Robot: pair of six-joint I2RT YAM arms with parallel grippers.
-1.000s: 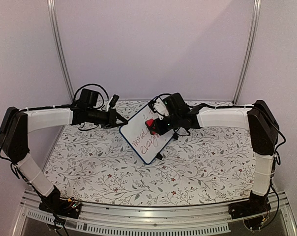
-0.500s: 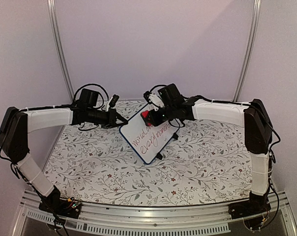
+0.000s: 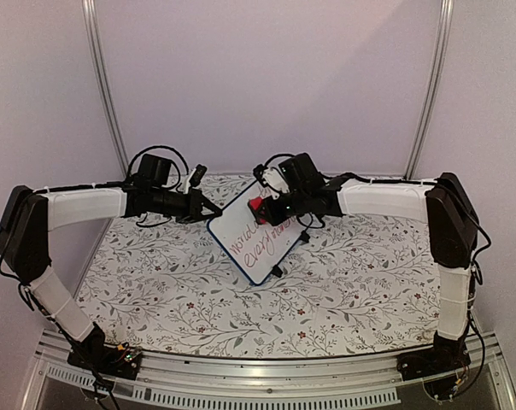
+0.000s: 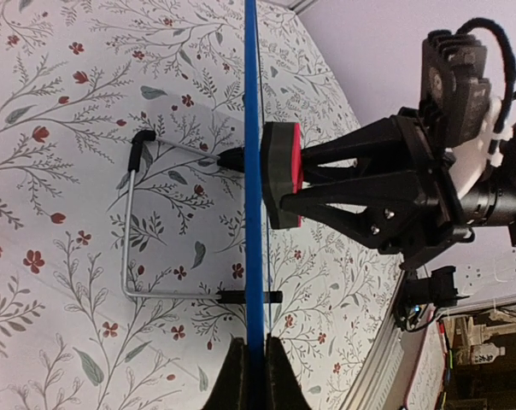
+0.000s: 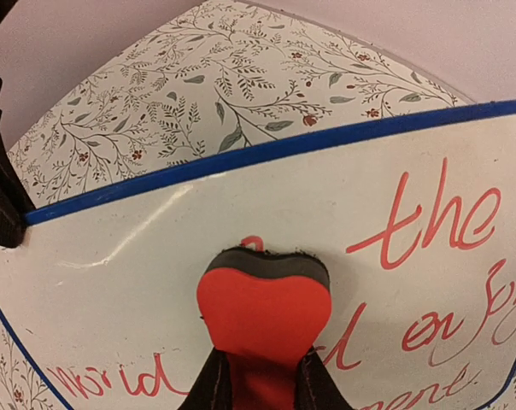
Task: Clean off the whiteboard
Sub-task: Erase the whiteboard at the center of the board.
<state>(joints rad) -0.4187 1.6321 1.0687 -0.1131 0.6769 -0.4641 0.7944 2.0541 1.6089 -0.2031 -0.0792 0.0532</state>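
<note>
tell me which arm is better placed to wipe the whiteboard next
Right. The right end effector holds the red eraser against the whiteboard, beside the red writing. The left end effector is clamped on the blue frame, steadying it.

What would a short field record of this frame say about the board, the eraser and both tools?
whiteboard: blue-framed, propped on its wire stand on the floral table
writing: red marker words across the face, partly wiped
left tool: shut on the whiteboard's frame edge
right tool: shut on the red eraser
eraser contact: felt side against the whiteboard face
</note>
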